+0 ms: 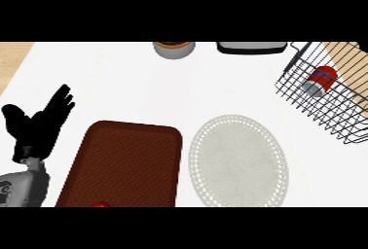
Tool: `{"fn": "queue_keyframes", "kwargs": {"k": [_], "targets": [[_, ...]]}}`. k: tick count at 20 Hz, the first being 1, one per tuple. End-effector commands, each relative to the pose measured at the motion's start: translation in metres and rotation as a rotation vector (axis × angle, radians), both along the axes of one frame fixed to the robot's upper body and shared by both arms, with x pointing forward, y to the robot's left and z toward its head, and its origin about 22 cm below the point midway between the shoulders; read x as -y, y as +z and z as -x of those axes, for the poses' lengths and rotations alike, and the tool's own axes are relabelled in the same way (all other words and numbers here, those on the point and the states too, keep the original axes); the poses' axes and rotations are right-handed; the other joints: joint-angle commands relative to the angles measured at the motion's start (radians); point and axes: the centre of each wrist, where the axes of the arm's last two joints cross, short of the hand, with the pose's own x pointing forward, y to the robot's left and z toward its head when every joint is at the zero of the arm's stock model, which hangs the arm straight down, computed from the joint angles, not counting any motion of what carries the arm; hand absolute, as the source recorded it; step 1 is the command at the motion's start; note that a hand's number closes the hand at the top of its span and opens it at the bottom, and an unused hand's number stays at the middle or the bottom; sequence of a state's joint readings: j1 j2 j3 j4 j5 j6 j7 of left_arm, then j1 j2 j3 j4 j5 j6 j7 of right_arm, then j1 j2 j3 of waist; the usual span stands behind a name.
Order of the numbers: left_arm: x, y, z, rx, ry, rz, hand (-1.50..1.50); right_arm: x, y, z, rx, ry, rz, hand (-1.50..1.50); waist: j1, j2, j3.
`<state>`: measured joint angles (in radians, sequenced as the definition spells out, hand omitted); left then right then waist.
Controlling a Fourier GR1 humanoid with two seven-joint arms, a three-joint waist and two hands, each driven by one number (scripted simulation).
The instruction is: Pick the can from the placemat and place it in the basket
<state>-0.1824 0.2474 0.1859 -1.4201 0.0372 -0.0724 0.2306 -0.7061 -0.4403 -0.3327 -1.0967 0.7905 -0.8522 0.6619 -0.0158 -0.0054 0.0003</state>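
A red and grey can (321, 80) lies inside the black wire basket (302, 104) at the right edge of the counter. The round pale grey placemat (237, 161) in the lower middle has nothing on it. My left hand (39, 124) is at the left edge with its fingers straight and pointing up, holding nothing and far from the can. My right hand does not show.
A dark brown rectangular tray (126, 165) lies left of the placemat, with a small red thing (101, 204) at its lower edge. A grey cup-like container (174, 49) and a dark flat object (251, 47) stand at the far edge.
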Motion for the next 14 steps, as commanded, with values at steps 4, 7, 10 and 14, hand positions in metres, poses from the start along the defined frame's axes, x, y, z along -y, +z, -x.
{"fn": "queue_keyframes", "kwargs": {"k": [4, 7, 10, 14], "targets": [[-0.011, -0.004, 0.012, -0.007, 0.031, -0.005, 0.00, 0.054, 0.022, 0.082, 0.119, -0.009, -0.094, -1.50, -0.027, -0.009, 0.000], [-0.020, -0.007, 0.008, -0.028, 0.041, 0.014, 0.00, 0.050, 0.004, 0.125, 0.082, 0.038, -0.151, -1.50, -0.040, -0.008, -0.001], [-0.010, -0.008, 0.010, -0.002, 0.047, -0.013, 0.00, 0.070, 0.005, 0.168, 0.014, 0.074, -0.139, -1.50, -0.034, -0.005, 0.000], [-0.016, -0.004, 0.019, 0.006, 0.007, 0.017, 0.00, 0.080, -0.011, 0.219, -0.019, 0.108, -0.163, -1.50, -0.011, -0.002, 0.000]]}}
